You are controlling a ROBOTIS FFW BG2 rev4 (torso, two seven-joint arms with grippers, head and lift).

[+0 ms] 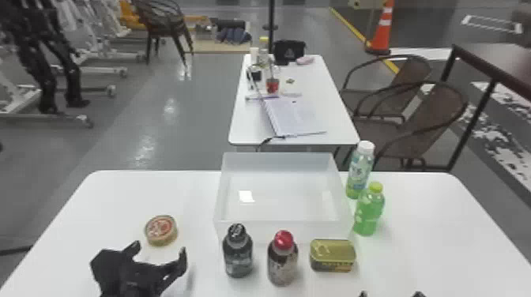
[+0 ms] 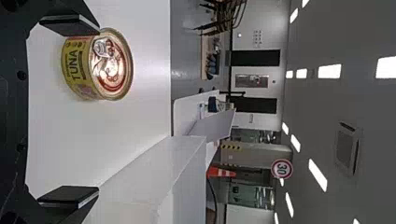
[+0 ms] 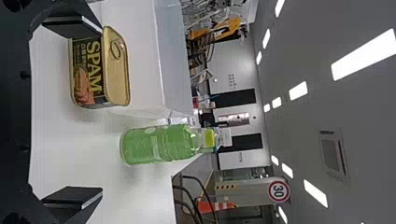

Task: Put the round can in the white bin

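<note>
1. White bin (image 1: pixel 260 230): on table, can not inside.
2. Left gripper (image 1: pixel 159 249): open, empty; approach step, I judge.
3. Right gripper (image 3: pixel 99 112): open, idle.
4. Round can (image 1: pixel 161 230): on table, left of bin, just beyond left gripper. Next: centre, advance, close.

The scene is brightly lit from above: in both wrist views, white lights (image 2: pixel 329 71) glare against a grey ceiling (image 3: pixel 303 42). The table (image 1: pixel 98 197) is pale and evenly lit, with soft, faint shadows beside the can (image 1: pixel 161 230), the tin (image 3: pixel 100 70) and the green bottle (image 3: pixel 159 144). In the head view, the floor (image 1: pixel 197 102) carries streaky reflections, and a hard white patch glints inside the bin (image 1: pixel 280 227). The can's lid shines in the left wrist view.
</note>
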